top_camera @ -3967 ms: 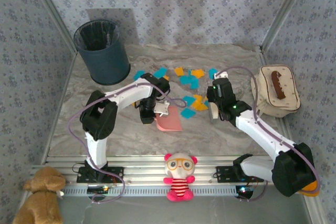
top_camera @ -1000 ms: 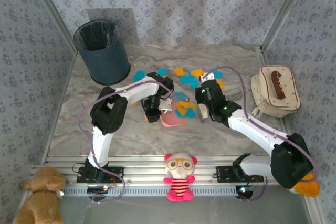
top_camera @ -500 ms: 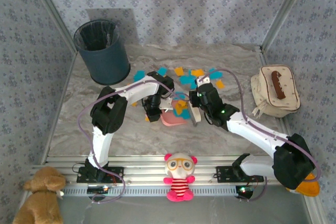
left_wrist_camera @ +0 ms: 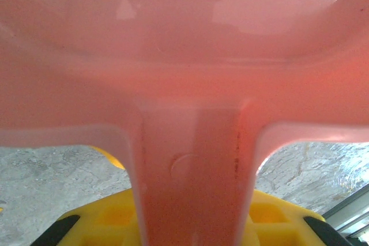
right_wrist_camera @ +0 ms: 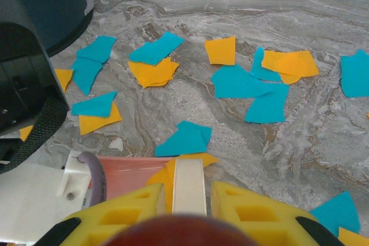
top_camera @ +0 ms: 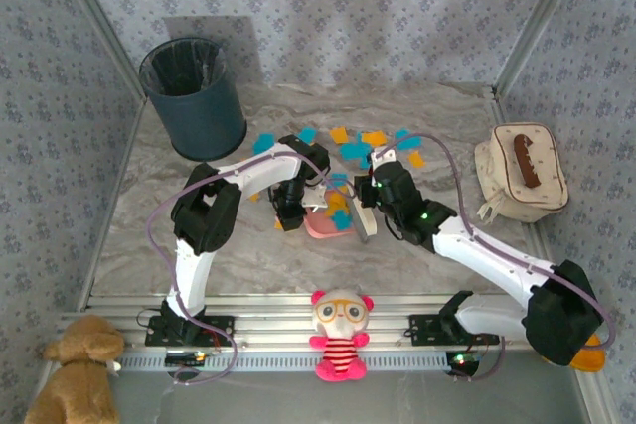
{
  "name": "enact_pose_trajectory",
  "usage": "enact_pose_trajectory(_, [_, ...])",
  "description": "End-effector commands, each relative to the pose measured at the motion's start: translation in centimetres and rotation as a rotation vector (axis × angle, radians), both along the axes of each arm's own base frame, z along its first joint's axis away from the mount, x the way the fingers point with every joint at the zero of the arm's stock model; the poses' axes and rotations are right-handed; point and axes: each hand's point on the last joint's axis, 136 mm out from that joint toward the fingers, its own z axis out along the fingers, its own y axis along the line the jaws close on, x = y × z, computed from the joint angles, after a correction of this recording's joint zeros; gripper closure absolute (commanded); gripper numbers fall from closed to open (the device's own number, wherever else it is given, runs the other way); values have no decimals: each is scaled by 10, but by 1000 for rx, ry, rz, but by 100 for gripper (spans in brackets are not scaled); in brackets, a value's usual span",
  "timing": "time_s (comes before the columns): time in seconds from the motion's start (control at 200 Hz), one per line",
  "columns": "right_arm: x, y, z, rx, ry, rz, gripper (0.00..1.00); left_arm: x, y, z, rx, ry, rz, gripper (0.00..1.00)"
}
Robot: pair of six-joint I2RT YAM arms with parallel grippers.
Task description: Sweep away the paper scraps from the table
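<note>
Bright, even light; soft shadow behind the bin (top_camera: 194,96); blurred, glare-flecked dustpan (left_wrist_camera: 184,56) closeup.

top: overhead, whole table (top_camera: 447,114) | wrists: close, low | all share dustpan (left_wrist_camera: 184,84)

The tabletop (top_camera: 149,235) is a grey-beige marbled slab with swirling veins, edged by aluminium rails (top_camera: 248,330) along its near side. A dark blue waste bin (top_camera: 194,96) stands upright in the far left corner. A cream pouch (top_camera: 522,174) with a brown handle lies near the right edge, well apart from the bin. Between them, beyond the centre, the paper scraps (top_camera: 353,153) lie flat in a loose band of orange and cyan pieces, several overlapping. A pink dustpan (top_camera: 326,226) sits at the centre just in front of them, with a few scraps on its lip. The left and near parts of the slab are bare marble.
</note>
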Motion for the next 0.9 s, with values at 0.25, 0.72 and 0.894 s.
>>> enact_pose_trajectory(0.25, [-9,2,57,74,-86,28,100,-3,19,4,21,-19,55,100])
enact_pose_trajectory(0.72, [46,-17,63,-23,-161,-13,100,-4,21,8,12,-12,122,100])
enact_pose_trajectory(0.894, [73,-5,58,-59,-188,90,100,-6,19,9,14,3,153,100])
